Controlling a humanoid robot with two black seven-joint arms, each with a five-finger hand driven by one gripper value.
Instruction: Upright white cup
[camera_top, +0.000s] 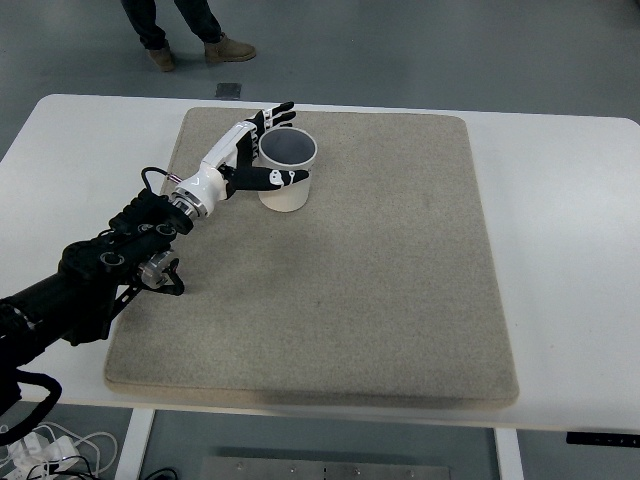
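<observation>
— Where does the white cup (287, 170) stand?
— Upright on the grey mat (380, 280), toward its eleven o'clock corner, mouth up.
— And the left hand (243, 158)?
— At the cup's nine o'clock, fingers spread and loosened, thumb along its wall, gripping nothing.
</observation>
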